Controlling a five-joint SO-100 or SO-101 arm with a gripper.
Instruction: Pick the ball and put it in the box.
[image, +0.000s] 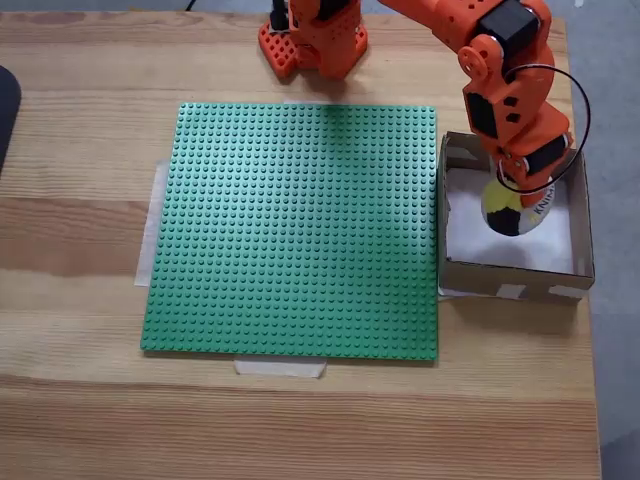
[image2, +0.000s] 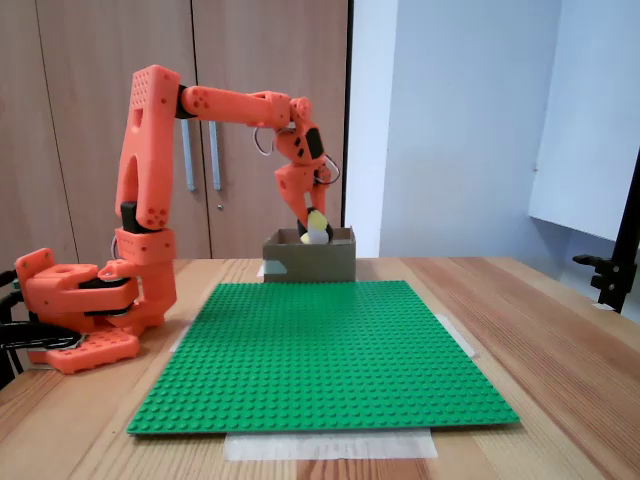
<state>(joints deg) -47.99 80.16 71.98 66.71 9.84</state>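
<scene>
Orange gripper (image: 515, 205) is clamped on the ball (image: 512, 212) over the box (image: 512, 277), right of frame; carry judged done, release left.

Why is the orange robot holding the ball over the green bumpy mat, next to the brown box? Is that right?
Not quite. The ball isn't over the green bumpy mat. The orange robot holds it over the brown box, above the white bottom inside the walls, as a fixed view from above shows. The mat does lie next to the box. The jaws look shut on the ball.
</scene>
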